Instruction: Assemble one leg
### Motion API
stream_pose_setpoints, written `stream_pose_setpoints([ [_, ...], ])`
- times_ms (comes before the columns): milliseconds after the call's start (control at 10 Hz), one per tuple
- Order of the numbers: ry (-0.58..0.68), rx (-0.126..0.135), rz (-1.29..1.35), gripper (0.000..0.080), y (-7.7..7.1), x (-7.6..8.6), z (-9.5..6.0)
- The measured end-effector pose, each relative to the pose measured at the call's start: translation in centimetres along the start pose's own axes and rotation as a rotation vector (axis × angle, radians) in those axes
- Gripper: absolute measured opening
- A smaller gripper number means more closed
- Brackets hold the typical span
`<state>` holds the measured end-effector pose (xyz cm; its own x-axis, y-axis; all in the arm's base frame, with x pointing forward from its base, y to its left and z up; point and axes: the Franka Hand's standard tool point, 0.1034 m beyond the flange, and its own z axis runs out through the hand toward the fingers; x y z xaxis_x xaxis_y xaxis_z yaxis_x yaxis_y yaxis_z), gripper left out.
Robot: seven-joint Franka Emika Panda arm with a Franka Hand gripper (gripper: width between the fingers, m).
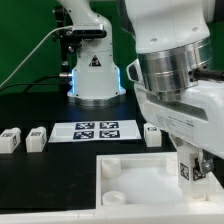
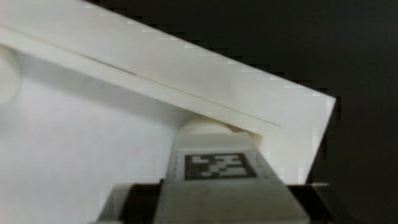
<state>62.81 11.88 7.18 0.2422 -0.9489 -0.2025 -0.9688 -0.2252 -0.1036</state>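
My gripper (image 1: 188, 172) is shut on a leg (image 1: 186, 168), a small white block with a square tag, and holds it upright over the near corner of the white tabletop (image 1: 140, 178) at the exterior view's right. In the wrist view the leg (image 2: 217, 160) sits between my jaws with its tag facing the camera. Its far end is at a round socket by the tabletop's (image 2: 89, 140) corner; I cannot tell whether it is seated. Three more legs lie on the black table: two (image 1: 10, 139) (image 1: 37, 137) at the left and one (image 1: 152, 134) by my gripper.
The marker board (image 1: 93, 130) lies flat behind the tabletop. The arm's base (image 1: 96, 70) stands at the back. Another round socket (image 1: 110, 169) shows in the tabletop's left corner.
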Motion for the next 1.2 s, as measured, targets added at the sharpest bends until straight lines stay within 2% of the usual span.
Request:
stream_pose_setpoints([
  [200,0.0,0.002,0.047,0.0291,0.0,0.0,0.0],
  [300,0.0,0.001,0.012,0.0478,0.0,-0.1,0.1],
  [400,0.0,-0.002,-0.032,0.0478,0.0,-0.1,0.1],
  [500,-0.002,-0.007,-0.204,0.059,0.1,-0.2,0.0],
  [600,-0.003,-0.005,-0.373,0.0637,0.0,-0.2,0.0],
  [800,0.013,-0.036,-0.725,0.0646,0.0,-0.9,-1.1],
  [900,0.035,-0.02,-0.859,0.0646,0.2,-1.2,-1.3],
  [1200,0.033,-0.035,-1.127,0.0649,0.4,-0.9,-1.0],
])
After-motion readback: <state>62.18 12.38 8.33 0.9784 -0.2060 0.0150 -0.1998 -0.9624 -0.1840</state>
